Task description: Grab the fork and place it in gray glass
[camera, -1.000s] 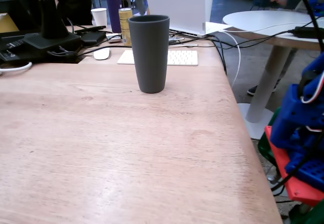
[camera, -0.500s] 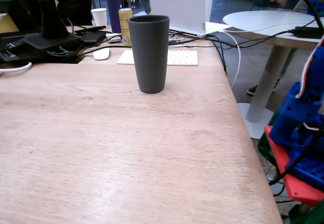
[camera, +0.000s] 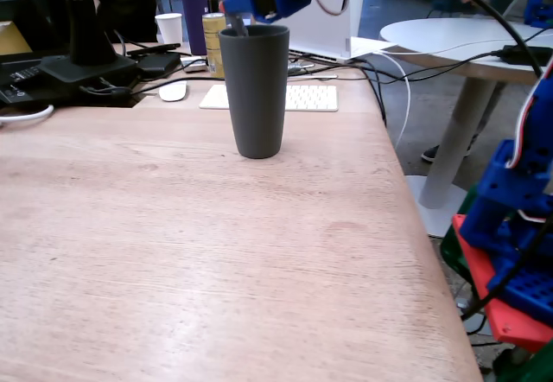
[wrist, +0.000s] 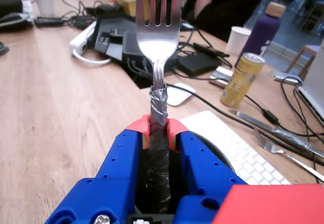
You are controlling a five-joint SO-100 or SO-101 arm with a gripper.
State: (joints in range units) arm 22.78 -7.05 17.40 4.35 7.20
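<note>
fork [wrist: 157, 57] clamped in jaws, seen in both views, gray glass [camera: 255, 88] below

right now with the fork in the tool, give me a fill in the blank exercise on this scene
1. The tool is shut on the fork's ____, which is wrapped in silver tape.
2. In the wrist view the fork's tines point ____.
3. In the fixed view the tool hangs just above the rim of the ____ glass.
4. The yellow can stands beside a white ____.

Missing words: handle; up; gray; keyboard
</note>
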